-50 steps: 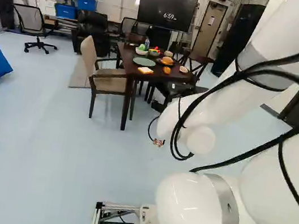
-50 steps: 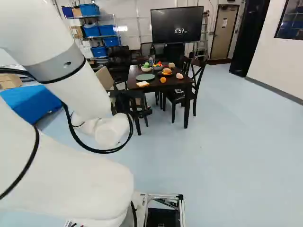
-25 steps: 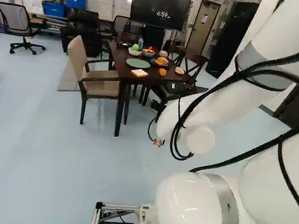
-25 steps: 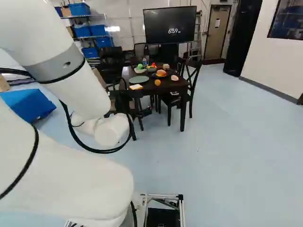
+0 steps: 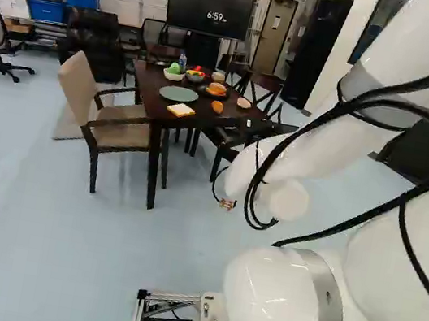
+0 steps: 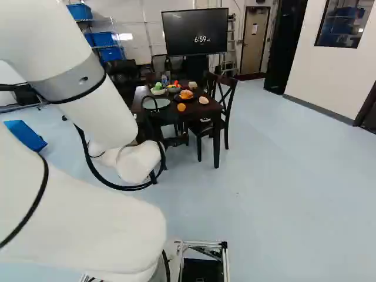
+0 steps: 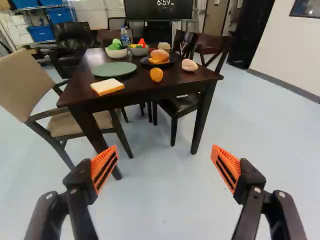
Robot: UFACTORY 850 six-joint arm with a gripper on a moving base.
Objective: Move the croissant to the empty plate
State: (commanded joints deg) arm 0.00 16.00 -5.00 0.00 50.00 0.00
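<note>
Open fingers (image 7: 105, 169), empty. The base should approach the surface (image 7: 132, 86) squarely, clear of the armchair (image 7: 82, 125), until green plate (image 7: 114, 69) and probable croissant (image 7: 159, 56) are reachable.

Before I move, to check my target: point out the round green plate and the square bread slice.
Round green plate (image 7: 114, 69): wrist view, its middle.
Square bread slice (image 7: 106, 85): wrist view, pale top face.

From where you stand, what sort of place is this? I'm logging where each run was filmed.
Likely a workshop or lab with a mock dining spot: a set table, storage shelving with blue bins, and a ladder by the door.
</note>
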